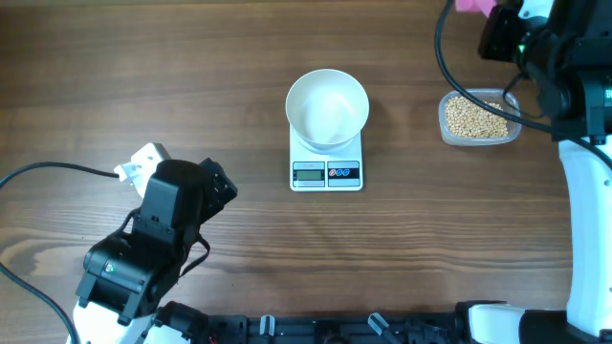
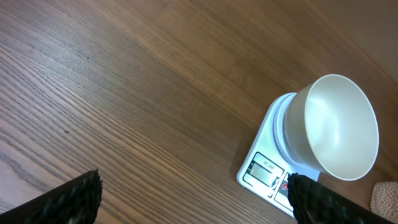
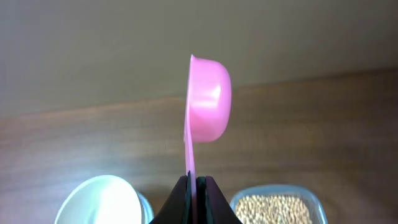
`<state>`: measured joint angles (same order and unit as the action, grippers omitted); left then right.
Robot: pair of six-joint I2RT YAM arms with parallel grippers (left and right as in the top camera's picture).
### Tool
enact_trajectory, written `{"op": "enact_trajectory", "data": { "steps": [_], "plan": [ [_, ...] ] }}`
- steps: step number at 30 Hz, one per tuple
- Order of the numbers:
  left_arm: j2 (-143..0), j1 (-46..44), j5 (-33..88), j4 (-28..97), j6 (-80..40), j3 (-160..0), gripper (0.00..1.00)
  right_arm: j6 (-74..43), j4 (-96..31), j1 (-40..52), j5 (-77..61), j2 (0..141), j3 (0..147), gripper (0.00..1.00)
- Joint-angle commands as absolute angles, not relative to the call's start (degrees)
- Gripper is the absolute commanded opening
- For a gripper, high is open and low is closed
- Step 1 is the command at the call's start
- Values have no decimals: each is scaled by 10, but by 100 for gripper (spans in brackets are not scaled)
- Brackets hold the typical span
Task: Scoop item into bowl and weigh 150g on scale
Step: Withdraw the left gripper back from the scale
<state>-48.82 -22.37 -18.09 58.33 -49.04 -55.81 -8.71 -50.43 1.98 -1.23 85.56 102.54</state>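
The white bowl [image 1: 328, 107] sits on top of the little white scale [image 1: 326, 164], near the middle of the overhead view and a bit toward the top. The scale's grey screen and dark buttons point to the bottom of the picture. The small tan beans [image 1: 475, 117] lie in a clear container [image 1: 446, 115] on the brown tabletop [image 1: 191, 76], to the right of the bowl and apart from it. The left pincer [image 1: 218, 186] is in the lower left of the overhead view, well apart from the scale. It is spread wide and has nothing in it. In the left wrist view its two dark fingers [image 2: 74, 199] show in the bottom corners, and the bowl and scale sit on the right side, above the right finger. The right pincer [image 3: 194, 199] is pressed together on the thin handle of a pink scoop [image 3: 208, 99]. The scoop stands up on its edge, with its round cup bulging to the right. In the right wrist view the beans are at the bottom right, just beside the pincer, and the bowl is at the bottom left. In the overhead view this pincer is in the top right corner, up above the container of beans.
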Motion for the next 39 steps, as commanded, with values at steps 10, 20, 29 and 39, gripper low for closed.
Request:
{"op": "enact_trajectory", "data": {
  "steps": [10,20,29,39],
  "plan": [
    [-489,-220,-178,583,-500,-557,100,-94,-532,20,-20,861,1034,4],
    [-489,-220,-178,583,-500,-557,100,-105,-461,20,6,862,1034,4],
    [-489,-220,-178,583,-500,-557,100,-82,-373,20,6,862,1034,4],
    [-489,-220,-178,583,-500,-557,100,-83,-352,20,-1,862,1034,4]
  ]
}}
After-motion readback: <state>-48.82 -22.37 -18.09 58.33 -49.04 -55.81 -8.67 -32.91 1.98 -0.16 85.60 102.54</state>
